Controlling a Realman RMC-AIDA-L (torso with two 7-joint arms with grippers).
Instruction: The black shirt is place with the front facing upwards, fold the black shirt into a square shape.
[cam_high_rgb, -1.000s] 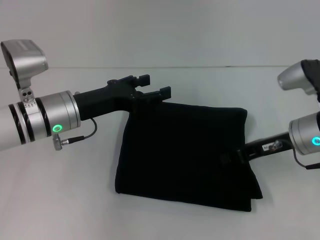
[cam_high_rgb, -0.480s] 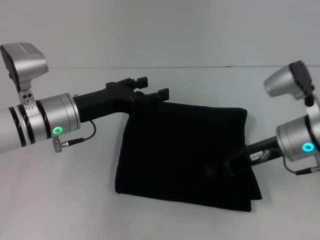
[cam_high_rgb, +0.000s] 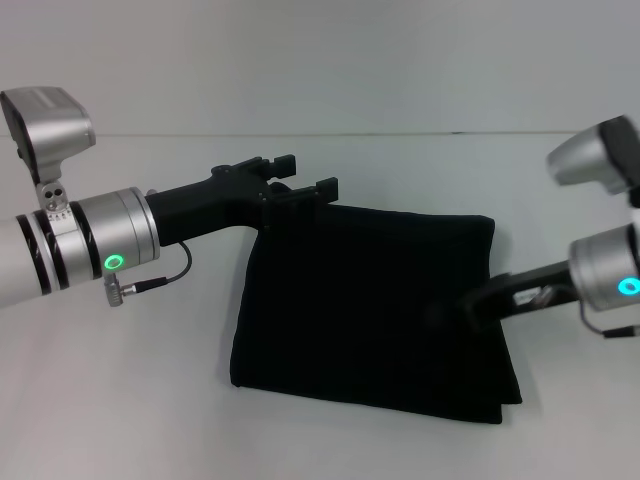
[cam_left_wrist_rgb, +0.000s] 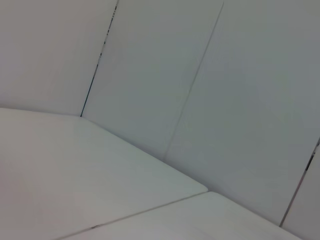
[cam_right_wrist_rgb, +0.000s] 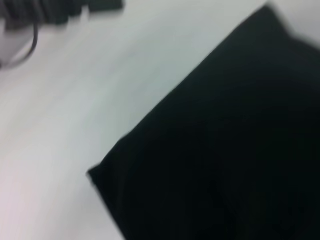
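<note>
The black shirt (cam_high_rgb: 370, 300) lies folded into a rough square on the white table (cam_high_rgb: 120, 400). Its lettering and neck label are hidden. My left gripper (cam_high_rgb: 306, 176) hovers at the shirt's far left corner with its fingers apart and nothing between them. My right gripper (cam_high_rgb: 445, 315) reaches in from the right over the shirt's right part, black against black cloth. The shirt also fills much of the right wrist view (cam_right_wrist_rgb: 225, 150), with one folded corner on the table. The left wrist view shows only table and wall.
The table's far edge (cam_high_rgb: 400, 133) meets a pale wall. A thin cable (cam_high_rgb: 160, 280) hangs under my left wrist. Bare table surrounds the shirt on the left and front (cam_right_wrist_rgb: 65, 110).
My right arm first pushed in over the shirt, then drew back to the right and slightly up. The left arm and the shirt have stayed put.
</note>
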